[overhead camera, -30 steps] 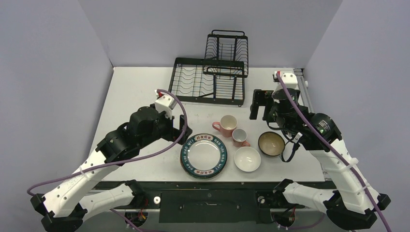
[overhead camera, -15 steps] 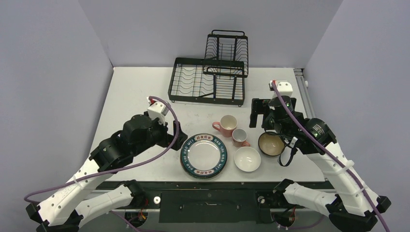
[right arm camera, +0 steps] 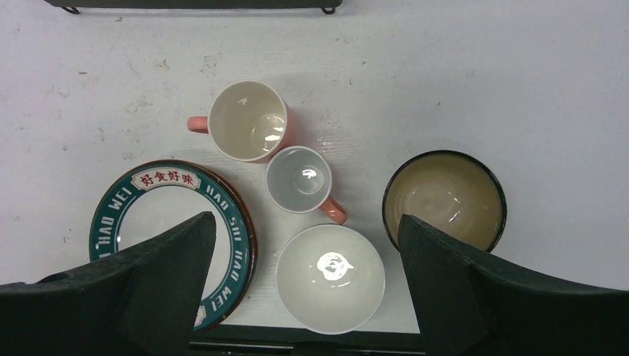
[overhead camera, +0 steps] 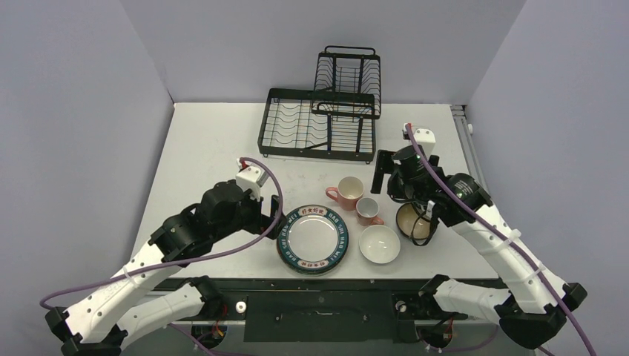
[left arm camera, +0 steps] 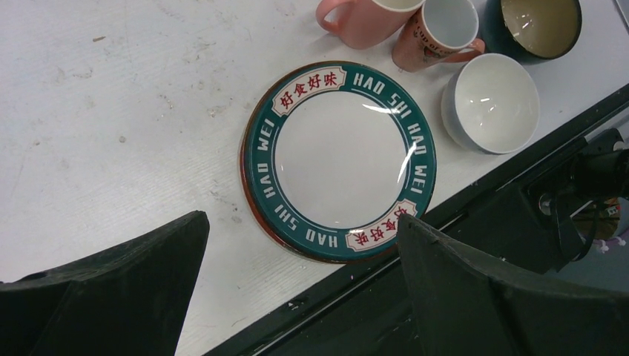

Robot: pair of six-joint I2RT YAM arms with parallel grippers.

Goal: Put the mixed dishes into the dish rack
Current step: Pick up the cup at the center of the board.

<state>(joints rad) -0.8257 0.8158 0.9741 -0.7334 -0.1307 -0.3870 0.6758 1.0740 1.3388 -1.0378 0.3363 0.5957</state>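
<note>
Left gripper wide open, holding nothing, over plate, right gripper wide open, empty, above mugs, white bowl and dark bowl right of plate, rack behind plate

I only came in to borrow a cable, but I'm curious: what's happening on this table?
Two robot arms are set to load dishes into the black wire dish rack, which holds nothing yet. The left gripper hovers, jaws open, above the green-rimmed lettered plate. The right gripper hangs open over the smaller pink mug and the white bowl. Neither grips anything.
</note>
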